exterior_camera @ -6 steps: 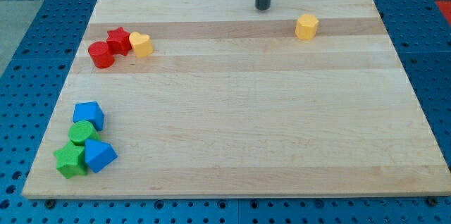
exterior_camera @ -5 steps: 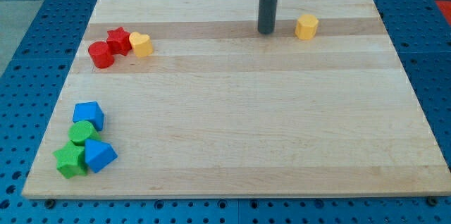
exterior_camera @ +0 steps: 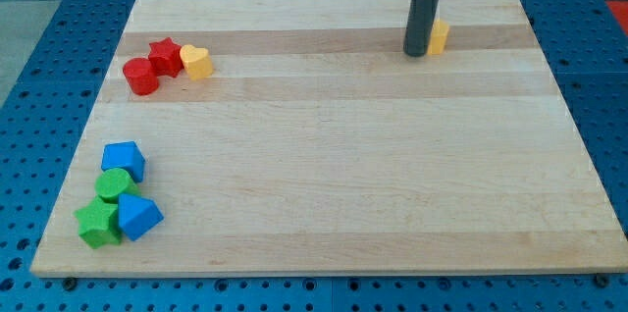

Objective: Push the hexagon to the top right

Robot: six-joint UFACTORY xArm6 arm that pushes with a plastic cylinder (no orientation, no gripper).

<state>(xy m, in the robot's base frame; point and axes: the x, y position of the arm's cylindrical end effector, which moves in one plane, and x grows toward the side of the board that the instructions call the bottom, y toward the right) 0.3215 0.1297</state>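
- Showing, camera view: tip (exterior_camera: 417, 54) planted at the 9 o'clock side of the yellow hexagon (exterior_camera: 439, 36), touching it or just short of contact; rod covering the block's left portion, so exact contact not resolvable.
- Claw state: none fitted, only a straight dark rod; nothing clasped, nothing to open or close, block met only by the rod's side.
- Task object: yellow hexagon lying at roughly 1 o'clock on the wooden board (exterior_camera: 324, 194), near the far edge but apart from the top-right corner.
- Progress, as a judgement: approach complete, push barely begun or just starting; remaining travel toward 2 o'clock, up and rightward to the corner. Contact point on the left flank suited to rightward motion; a slight shift to the 7 o'clock side probably needed to add the upward component.
- Risk, as a judgement: block slipping off the rod's rounded side, or sliding past the board edge.
- Other blocks at 10 o'clock: red cylinder (exterior_camera: 140, 77), red star (exterior_camera: 165, 56), yellow heart (exterior_camera: 196, 61), clustered and touching.
- Other blocks at 8 o'clock: blue block (exterior_camera: 124, 161), green cylinder (exterior_camera: 116, 185), green star (exterior_camera: 97, 224), second blue block (exterior_camera: 138, 217), packed together; all well apart from the tip.
- Containers: none visible; nothing held in anything.
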